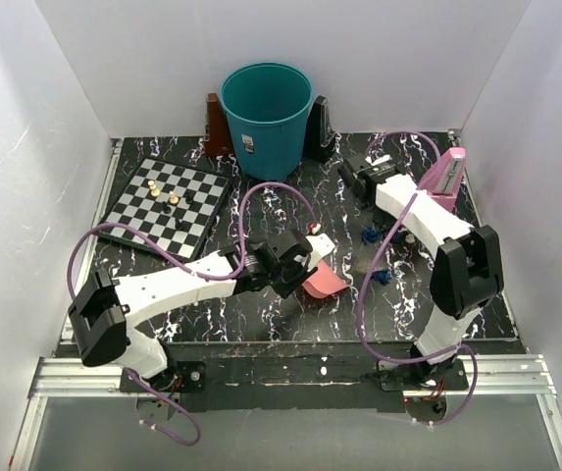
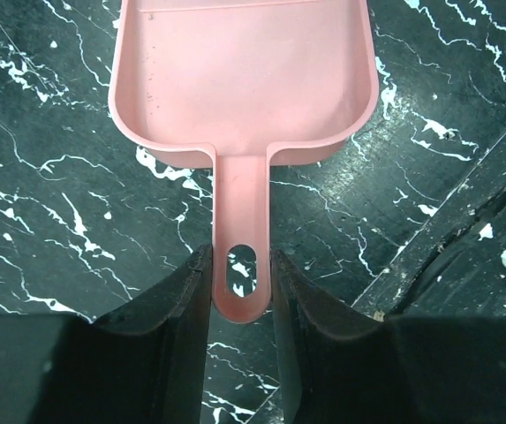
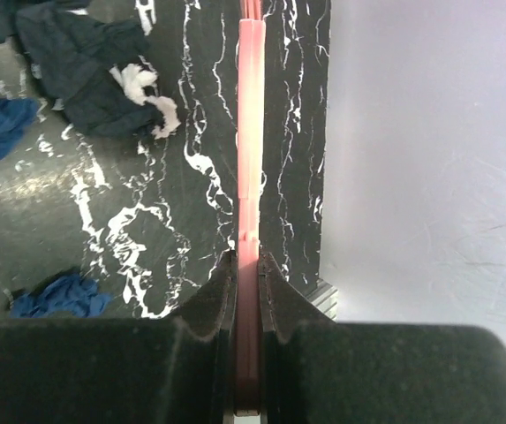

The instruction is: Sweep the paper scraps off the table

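Observation:
My left gripper point(image 2: 242, 276) is shut on the handle of a pink dustpan point(image 2: 244, 79), which is held above the table point(image 2: 49, 203) near the middle point(image 1: 324, 283). The pan holds nothing. My right gripper point(image 3: 248, 265) is shut on a thin pink brush handle point(image 3: 251, 132), seen edge-on close to the right wall. The brush point(image 1: 446, 173) is hidden by the right arm in the top view. Dark blue paper scraps point(image 3: 85, 71) with white bits point(image 3: 147, 88) lie left of the brush, and another blue wad point(image 3: 58, 296) is nearer. Blue scraps point(image 1: 371, 235) also sit between the arms.
A teal bin point(image 1: 266, 118) stands at the back centre with a brown object point(image 1: 217, 126) and a black one point(image 1: 320, 132) beside it. A chessboard point(image 1: 168, 204) with small pieces lies at the back left. White walls close in three sides.

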Robot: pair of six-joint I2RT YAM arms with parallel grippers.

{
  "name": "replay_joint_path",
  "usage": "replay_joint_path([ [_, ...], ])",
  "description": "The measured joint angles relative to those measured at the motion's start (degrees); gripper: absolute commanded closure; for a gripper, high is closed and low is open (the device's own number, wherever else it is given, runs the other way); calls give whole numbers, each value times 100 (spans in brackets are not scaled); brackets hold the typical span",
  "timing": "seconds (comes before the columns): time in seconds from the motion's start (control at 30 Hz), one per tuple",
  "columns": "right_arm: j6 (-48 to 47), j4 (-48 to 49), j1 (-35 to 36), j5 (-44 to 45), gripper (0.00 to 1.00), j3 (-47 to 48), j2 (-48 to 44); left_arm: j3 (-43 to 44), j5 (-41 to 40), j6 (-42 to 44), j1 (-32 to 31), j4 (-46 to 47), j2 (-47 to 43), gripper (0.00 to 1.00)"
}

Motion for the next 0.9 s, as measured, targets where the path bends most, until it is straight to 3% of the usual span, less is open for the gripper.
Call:
replay_joint_path([
  [0.2, -501, 92, -579, -271, 99, 101, 372, -50, -81, 330, 0, 68, -254, 76],
  [0.4, -920, 120, -605, -1333, 99, 295, 800, -289, -214, 450, 4, 236, -824, 76],
  [0.67, -1283, 227, -212, -2813, 99, 442, 24, -289, -280, 452, 4, 258, -546, 77],
  [0.9, -1276, -103, -223, -1825, 99, 1451, 57, -289, -588, 431, 7, 153, -542, 77],
])
